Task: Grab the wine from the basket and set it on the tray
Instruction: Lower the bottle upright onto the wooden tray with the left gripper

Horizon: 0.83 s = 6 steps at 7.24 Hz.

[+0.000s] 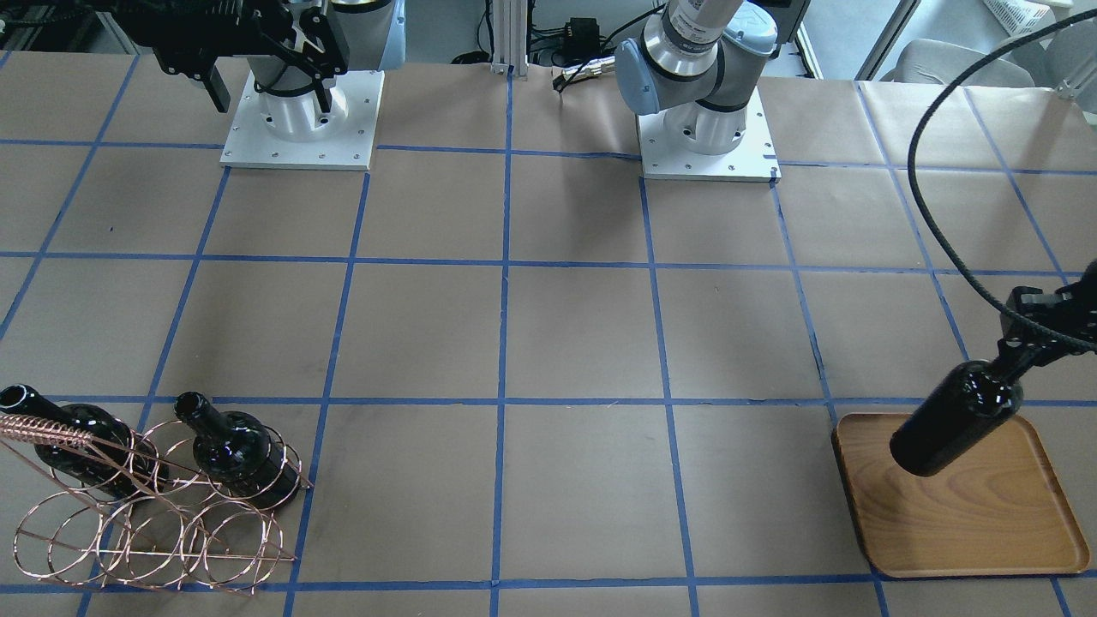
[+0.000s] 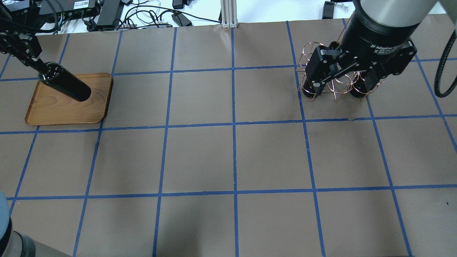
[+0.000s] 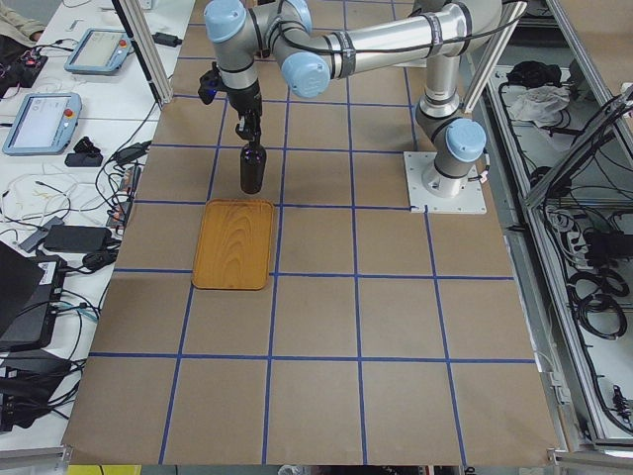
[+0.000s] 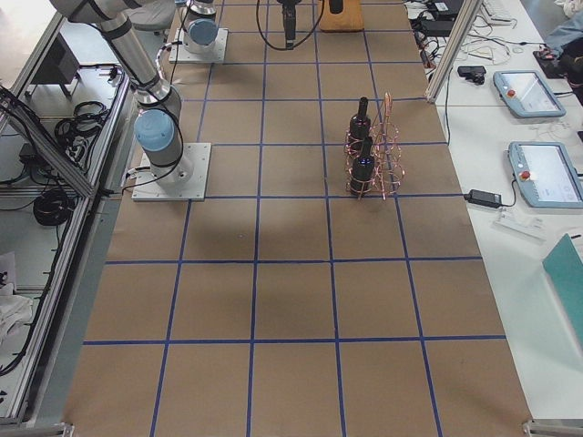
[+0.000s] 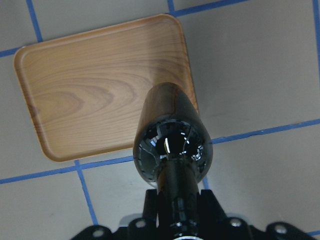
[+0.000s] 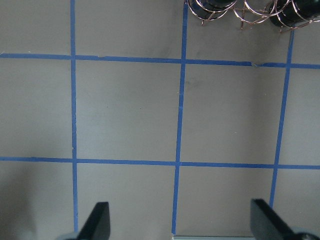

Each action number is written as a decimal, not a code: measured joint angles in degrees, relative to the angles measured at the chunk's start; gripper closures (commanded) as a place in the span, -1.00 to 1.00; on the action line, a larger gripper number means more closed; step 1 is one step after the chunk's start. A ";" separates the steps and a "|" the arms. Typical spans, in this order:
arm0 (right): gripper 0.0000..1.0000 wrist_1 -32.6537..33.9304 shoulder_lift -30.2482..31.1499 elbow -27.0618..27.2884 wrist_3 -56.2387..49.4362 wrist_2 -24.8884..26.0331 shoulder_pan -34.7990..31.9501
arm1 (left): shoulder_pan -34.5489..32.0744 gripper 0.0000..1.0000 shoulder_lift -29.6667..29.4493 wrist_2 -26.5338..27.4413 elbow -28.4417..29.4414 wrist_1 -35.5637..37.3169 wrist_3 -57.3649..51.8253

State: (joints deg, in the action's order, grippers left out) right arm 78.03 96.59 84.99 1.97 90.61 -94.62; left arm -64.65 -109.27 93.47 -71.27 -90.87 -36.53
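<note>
My left gripper (image 1: 1039,332) is shut on the neck of a near-black wine bottle (image 1: 956,420). It holds the bottle neck-up, with the base hanging over the wooden tray (image 1: 968,523). In the left wrist view the bottle (image 5: 172,142) hangs over the tray's (image 5: 100,85) near corner. Two more bottles (image 1: 231,450) (image 1: 60,437) stand in the copper wire basket (image 1: 146,523). My right gripper (image 2: 339,85) is open and empty, raised high on the near side of the basket (image 2: 323,48). Its fingers (image 6: 97,222) show wide apart over bare table.
Brown paper with blue tape grid lines covers the table (image 2: 232,157). The two arm bases (image 1: 300,120) (image 1: 707,128) stand at the robot's edge. A black cable (image 1: 943,214) loops above the tray side. Tablets and cables (image 3: 45,119) lie off the table's far side.
</note>
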 measured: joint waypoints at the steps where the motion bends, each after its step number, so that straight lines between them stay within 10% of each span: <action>1: -1.00 -0.04 0.00 0.02 0.04 -0.05 -0.03 | 1.89 1.00 -1.58 0.32 0.47 1.15 -1.98; 6: -1.00 -0.07 0.00 0.09 0.12 -0.19 -0.04 | 4.07 0.92 -7.30 1.56 2.11 6.71 -4.15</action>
State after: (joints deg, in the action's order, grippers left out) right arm 77.96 96.59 85.08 2.08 90.42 -94.66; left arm -60.58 -116.56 95.03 -69.16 -84.16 -40.68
